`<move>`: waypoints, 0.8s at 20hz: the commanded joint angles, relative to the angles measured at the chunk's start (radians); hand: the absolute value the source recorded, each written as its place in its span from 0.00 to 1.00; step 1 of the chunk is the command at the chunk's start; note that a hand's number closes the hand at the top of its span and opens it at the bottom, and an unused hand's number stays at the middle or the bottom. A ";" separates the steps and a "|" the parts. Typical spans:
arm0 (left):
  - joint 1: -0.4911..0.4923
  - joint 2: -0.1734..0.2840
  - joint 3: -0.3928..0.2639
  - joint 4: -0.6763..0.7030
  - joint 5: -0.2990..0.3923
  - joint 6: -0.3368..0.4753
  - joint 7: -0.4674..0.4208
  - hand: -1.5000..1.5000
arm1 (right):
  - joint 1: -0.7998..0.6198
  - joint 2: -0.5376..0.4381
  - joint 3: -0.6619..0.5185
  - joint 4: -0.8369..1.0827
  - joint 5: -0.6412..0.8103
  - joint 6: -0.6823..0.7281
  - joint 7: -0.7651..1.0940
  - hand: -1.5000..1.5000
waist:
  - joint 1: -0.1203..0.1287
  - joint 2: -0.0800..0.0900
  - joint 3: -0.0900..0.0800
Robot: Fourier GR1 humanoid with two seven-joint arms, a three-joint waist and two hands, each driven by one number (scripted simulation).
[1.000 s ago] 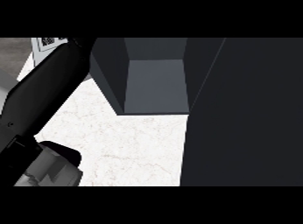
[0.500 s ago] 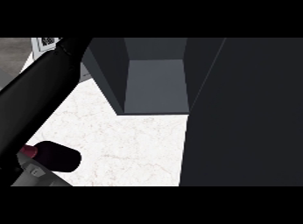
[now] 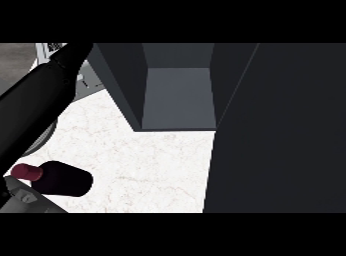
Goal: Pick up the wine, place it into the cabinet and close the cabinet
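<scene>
Progress: early. The wine bottle [image 3: 58, 178] is not yet in the cabinet [image 3: 177, 100], and the door is not closed.
Wine bottle: lower left of the frame, a dark body with a maroon cap pointing left. It shows against the white marbled counter [image 3: 154, 160]; whether it rests there or is lifted off it cannot be told.
Cabinet: upper middle of the frame, open toward the viewer, its grey inner floor bare of any bottle.
Cabinet door: the large dark panel [image 3: 287, 130] filling the right side of the frame appears to be the open door, edge-on to the opening.
Left arm: a long dark shape [image 3: 36, 105] crosses the left side diagonally, from upper middle-left down to the lower left edge.
Left hand: grey parts [image 3: 21, 197] sit just beside the bottle's cap at the lower left corner; grip state cannot be told.
Right hand: not in view.
Left to do: carry the bottle up and right into the opening, set it down, let go, swing the door shut.
</scene>
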 commanded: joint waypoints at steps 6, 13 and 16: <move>0.164 0.000 0.022 -0.113 0.083 -0.010 0.126 0.00 | 0.010 -0.009 -0.026 -0.076 0.043 -0.036 0.030 0.00 | 0.008 0.001 -0.001; 0.289 0.000 0.073 -0.059 0.177 0.108 0.063 0.00 | 0.109 -0.048 -0.107 -0.095 -0.024 0.035 -0.049 0.00 | -0.003 0.004 0.000; 0.338 0.000 0.128 0.012 0.231 0.220 0.010 0.00 | 0.116 -0.050 -0.115 -0.060 -0.024 0.067 -0.090 0.00 | -0.004 0.007 0.000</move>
